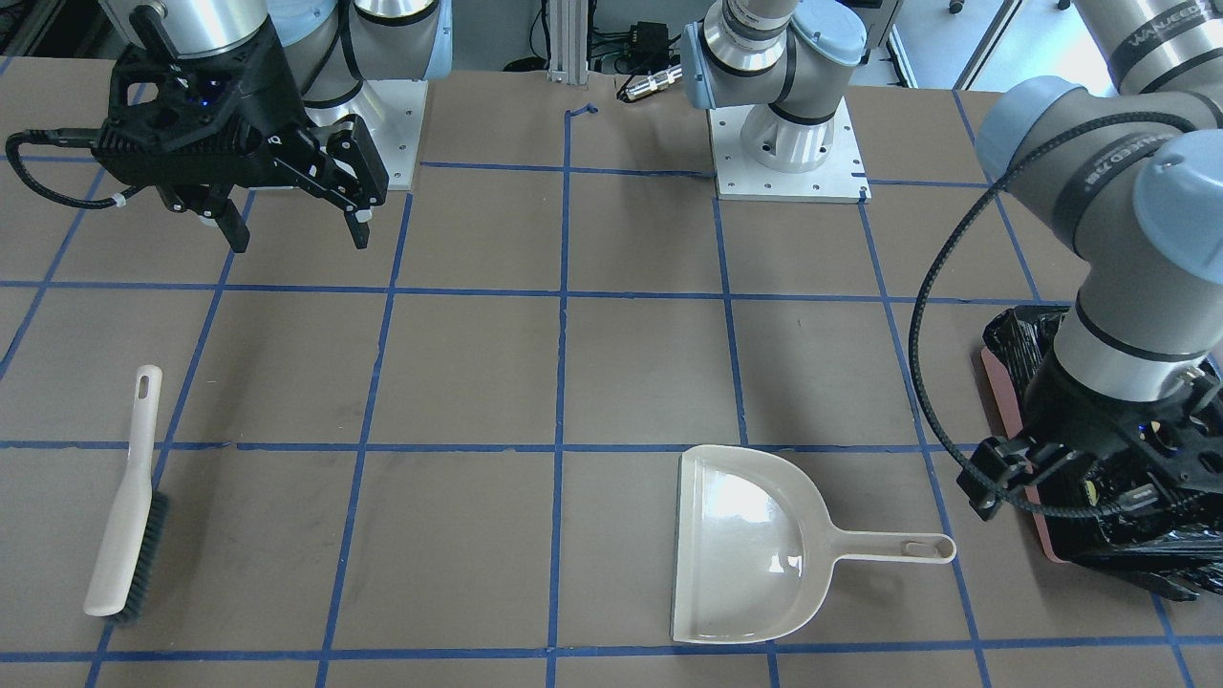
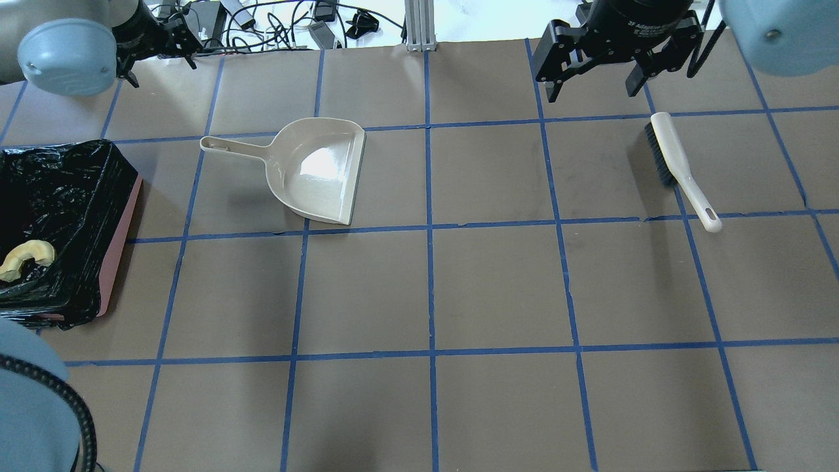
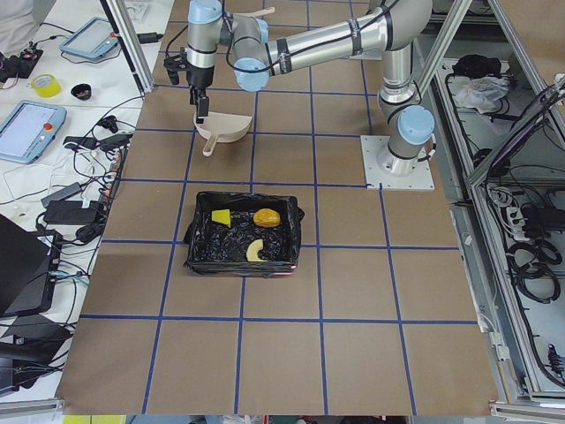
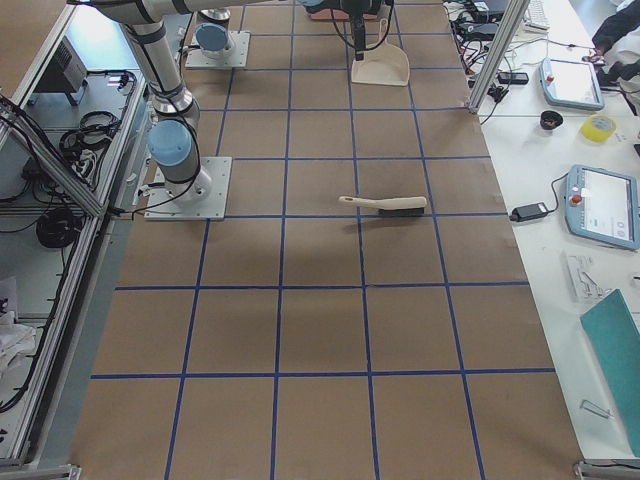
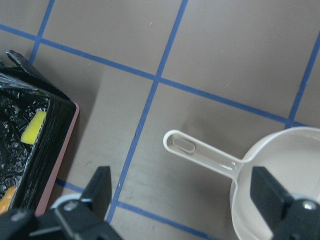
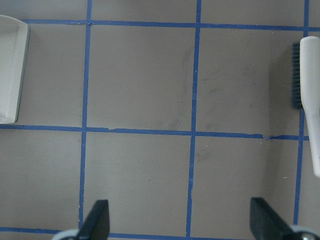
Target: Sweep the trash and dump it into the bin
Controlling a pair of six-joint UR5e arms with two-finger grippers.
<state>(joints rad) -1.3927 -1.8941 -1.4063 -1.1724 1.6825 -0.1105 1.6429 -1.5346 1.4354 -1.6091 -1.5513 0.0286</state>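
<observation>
— Where's the trash [image 3: 267,217]?
— All three pieces lie in the bin [image 2: 121,242], at the left edge of the desk [image 2: 498,288].
— Anything held?
— No. Left gripper [image 5: 182,190] and right gripper [image 1: 299,236] both hang spread wide, empty.

brown table [image 2: 498,288] under a blue tape grid [image 2: 430,288], white side bench [image 4: 545,290] with tablets [image 4: 603,205] and cables [image 2: 275,29]

A brown table [image 1: 478,382] carries a grid of blue tape lines [image 1: 559,315]; a beige dustpan [image 1: 745,545] lies flat on it, pan empty, with the handle pointing to the right in the front-facing view; a beige brush [image 1: 124,506] with dark bristles lies well apart from it, across one tape line; a side bench holds a grey tablet [image 3: 31,131] and a yellow tape roll [image 3: 46,86].
</observation>
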